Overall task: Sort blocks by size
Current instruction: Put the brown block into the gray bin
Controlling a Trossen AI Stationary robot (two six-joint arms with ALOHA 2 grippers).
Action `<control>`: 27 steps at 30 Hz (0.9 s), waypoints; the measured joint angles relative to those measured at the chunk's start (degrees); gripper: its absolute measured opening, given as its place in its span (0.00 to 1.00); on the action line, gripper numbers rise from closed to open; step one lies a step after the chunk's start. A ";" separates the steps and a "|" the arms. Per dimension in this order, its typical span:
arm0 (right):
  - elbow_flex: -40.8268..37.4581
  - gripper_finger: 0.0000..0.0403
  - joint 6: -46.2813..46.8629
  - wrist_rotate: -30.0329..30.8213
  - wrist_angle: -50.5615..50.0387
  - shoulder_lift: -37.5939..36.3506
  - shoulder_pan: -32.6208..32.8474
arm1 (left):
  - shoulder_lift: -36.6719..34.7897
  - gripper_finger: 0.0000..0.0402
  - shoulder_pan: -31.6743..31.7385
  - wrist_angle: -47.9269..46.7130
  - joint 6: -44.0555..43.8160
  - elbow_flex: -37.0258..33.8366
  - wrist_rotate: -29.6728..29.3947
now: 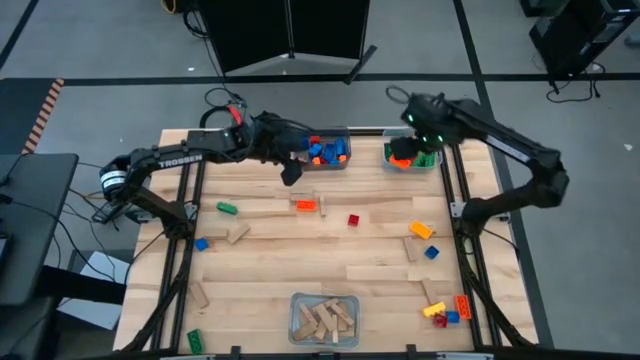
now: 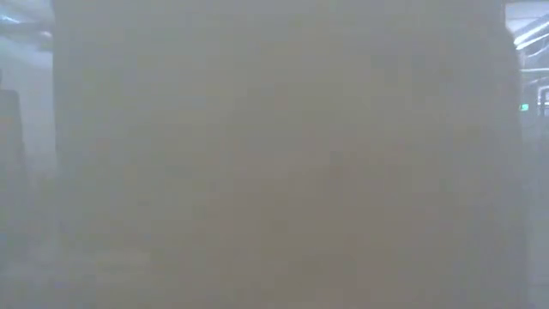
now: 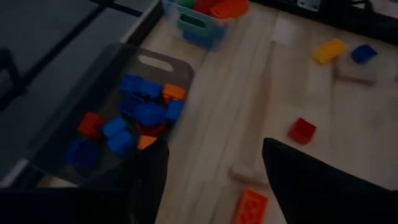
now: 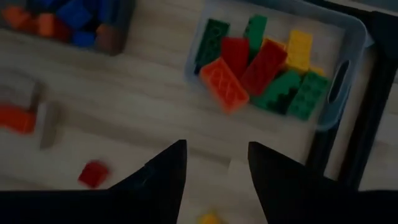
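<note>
Three clear bins sit on the wooden table (image 1: 270,262); one bin (image 1: 340,160) lies just beside the left gripper; another (image 1: 388,152) under the right gripper; the third (image 1: 296,318) well apart.

The table (image 1: 300,240) is pale wood with a plank grain, scattered with red, blue, green, yellow and orange blocks (image 1: 350,220) and plain tan wooden ones. One clear bin (image 3: 93,134) holds mostly blue bricks with some orange and red; another bin (image 4: 348,56) holds green, red, orange and yellow bricks. Both arms are dark, almost black.
</note>
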 joint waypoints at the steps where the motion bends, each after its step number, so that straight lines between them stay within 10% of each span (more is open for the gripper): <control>1: 0.00 0.46 2.16 1.27 -1.06 -1.47 2.61 | 0.00 0.66 -0.32 -0.28 -0.52 0.00 0.37; 8: -2.71 0.49 19.52 9.03 -4.52 -10.55 25.86 | -2.63 0.66 -6.03 -2.38 -3.12 0.01 -1.77; 17: -21.28 0.62 50.42 4.73 4.10 -13.69 57.67 | -7.59 0.66 -15.14 -3.12 -9.31 0.04 -14.59; 27: -35.60 0.73 72.80 -2.08 17.67 -6.41 74.98 | -7.21 0.66 -23.17 -2.79 -17.07 0.04 -17.48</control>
